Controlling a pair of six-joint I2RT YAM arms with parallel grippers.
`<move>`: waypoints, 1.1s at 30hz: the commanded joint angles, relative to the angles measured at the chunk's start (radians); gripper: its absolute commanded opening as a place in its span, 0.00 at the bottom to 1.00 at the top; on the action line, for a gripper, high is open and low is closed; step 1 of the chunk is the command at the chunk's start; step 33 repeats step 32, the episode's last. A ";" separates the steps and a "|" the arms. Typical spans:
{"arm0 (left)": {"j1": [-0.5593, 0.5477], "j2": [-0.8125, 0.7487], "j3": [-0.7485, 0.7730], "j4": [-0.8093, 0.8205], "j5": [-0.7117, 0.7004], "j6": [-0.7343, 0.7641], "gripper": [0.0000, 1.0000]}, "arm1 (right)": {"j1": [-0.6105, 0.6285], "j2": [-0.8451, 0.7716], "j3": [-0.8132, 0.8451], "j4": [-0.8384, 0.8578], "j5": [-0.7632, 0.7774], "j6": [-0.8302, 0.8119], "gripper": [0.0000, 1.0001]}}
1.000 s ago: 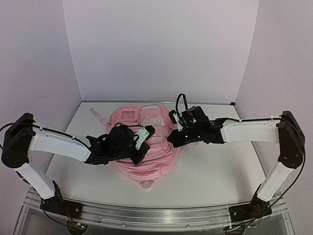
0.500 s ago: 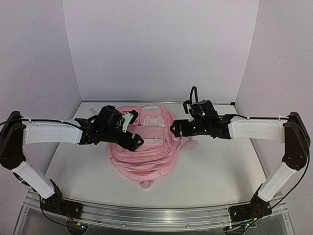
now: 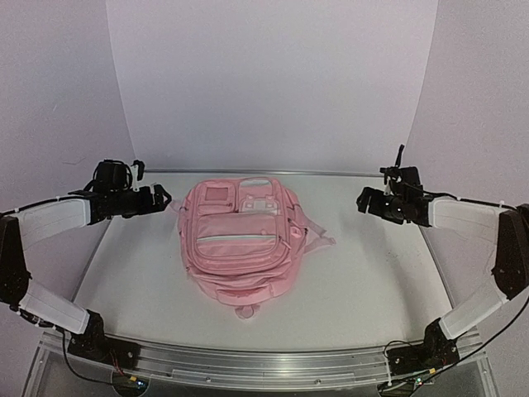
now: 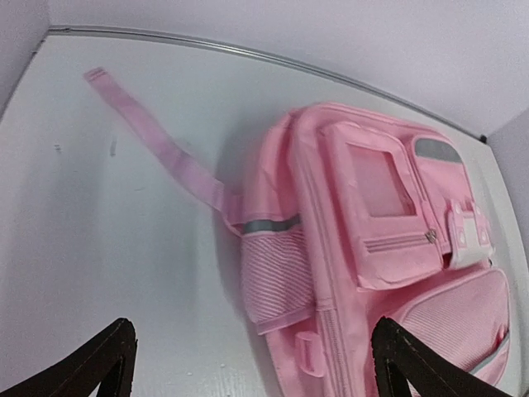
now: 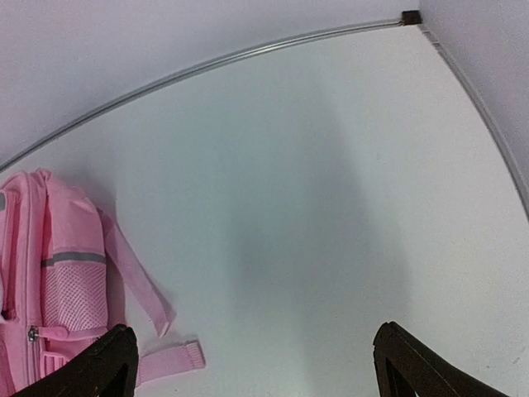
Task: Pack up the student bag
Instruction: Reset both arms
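Observation:
The student bag, a soft pink backpack, lies flat in the middle of the table with its front zip pockets up. My left gripper hovers open just left of the bag's top corner, apart from it. In the left wrist view the bag fills the right half, a loose strap trails to the left, and the left gripper holds nothing. My right gripper is open over bare table to the bag's right. Its wrist view has the right gripper empty, the bag's side at the left edge.
White walls close in the table at the back and both sides, with a metal strip along the back edge. Thin pink strap ends lie on the table right of the bag. A metal rail runs along the front.
Both arms have pulled away from the bag, the left one to the far left and the right one to the far right. Both grippers went from shut to open.

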 commanded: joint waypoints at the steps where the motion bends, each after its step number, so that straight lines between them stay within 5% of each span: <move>1: 0.115 -0.107 -0.037 0.056 -0.041 -0.045 1.00 | -0.059 -0.158 -0.054 0.093 0.078 -0.044 0.98; 9: 0.128 -0.176 -0.239 0.381 -0.337 0.062 1.00 | -0.060 -0.424 -0.354 0.595 0.273 -0.145 0.98; 15: 0.128 -0.159 -0.335 0.549 -0.423 0.153 1.00 | -0.059 -0.443 -0.557 0.947 0.314 -0.225 0.98; 33: 0.127 -0.077 -0.406 0.671 -0.405 0.140 1.00 | -0.059 -0.404 -0.643 1.055 0.280 -0.231 0.98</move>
